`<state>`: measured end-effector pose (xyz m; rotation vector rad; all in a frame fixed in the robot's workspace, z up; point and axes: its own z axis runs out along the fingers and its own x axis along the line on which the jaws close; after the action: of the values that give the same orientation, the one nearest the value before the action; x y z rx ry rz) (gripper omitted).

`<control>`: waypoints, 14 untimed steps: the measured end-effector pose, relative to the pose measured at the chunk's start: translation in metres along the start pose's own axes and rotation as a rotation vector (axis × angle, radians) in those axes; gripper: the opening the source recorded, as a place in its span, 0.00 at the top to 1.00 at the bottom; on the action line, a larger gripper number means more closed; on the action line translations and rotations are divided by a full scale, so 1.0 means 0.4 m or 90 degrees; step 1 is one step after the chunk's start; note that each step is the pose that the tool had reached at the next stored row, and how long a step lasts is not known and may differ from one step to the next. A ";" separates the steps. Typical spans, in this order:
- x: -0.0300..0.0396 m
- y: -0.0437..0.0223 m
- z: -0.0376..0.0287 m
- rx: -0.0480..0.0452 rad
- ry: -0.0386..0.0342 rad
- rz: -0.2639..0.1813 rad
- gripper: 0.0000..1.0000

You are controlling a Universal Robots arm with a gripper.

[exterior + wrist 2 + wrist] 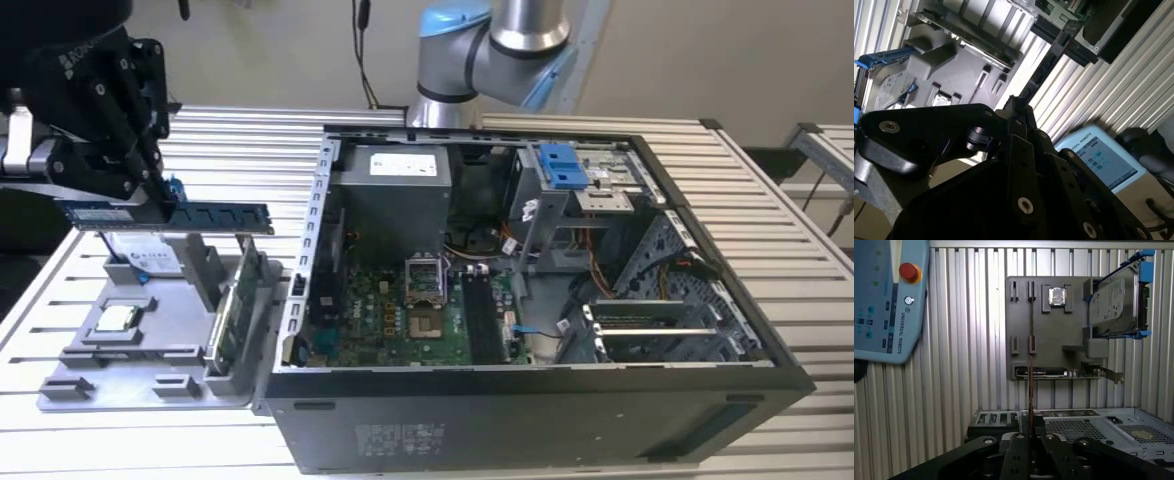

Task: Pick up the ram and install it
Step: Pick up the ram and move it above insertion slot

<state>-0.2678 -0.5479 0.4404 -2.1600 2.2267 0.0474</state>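
Note:
In the exterior view my black gripper point(134, 198) hangs at the far left, above the grey parts holder point(114, 350), and is shut on the ram point(200, 215). The ram is a thin dark-blue stick held level, its free end pointing toward the open computer case point(534, 400). In the first wrist view the ram shows edge-on as a thin dark line, in the second as a wider dark strip, running out from between the fingers point(1031, 365) point(1041, 65). Black memory slots point(477, 310) lie on the green motherboard point(387, 320) inside the case, well off to the exterior view's right of the gripper.
The holder carries a silver hard drive point(1114, 302) in a blue bracket, a processor chip point(1056, 296) and an upright green card point(247, 295). A teach pendant point(884, 300) lies on the slatted table. The arm's base point(494, 40) stands behind the case.

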 end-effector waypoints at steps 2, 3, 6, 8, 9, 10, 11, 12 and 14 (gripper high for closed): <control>0.000 -0.009 0.000 0.0000 0.0000 0.000 0.86; 0.000 -0.014 0.000 0.0000 0.0000 0.000 0.86; -0.001 -0.028 0.000 0.0000 0.0000 0.000 0.86; -0.001 -0.038 0.000 0.0000 0.0000 0.000 0.86; -0.001 -0.042 0.000 0.0000 0.0000 0.000 0.86; -0.001 -0.047 0.000 0.0000 0.0000 0.000 0.86; -0.002 -0.052 0.000 0.0000 0.0000 0.000 0.86; -0.002 -0.057 0.000 0.0000 0.0000 0.000 0.86; -0.002 -0.067 0.000 0.0000 0.0000 0.000 0.86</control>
<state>-0.2410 -0.5479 0.4404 -2.1600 2.2267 0.0475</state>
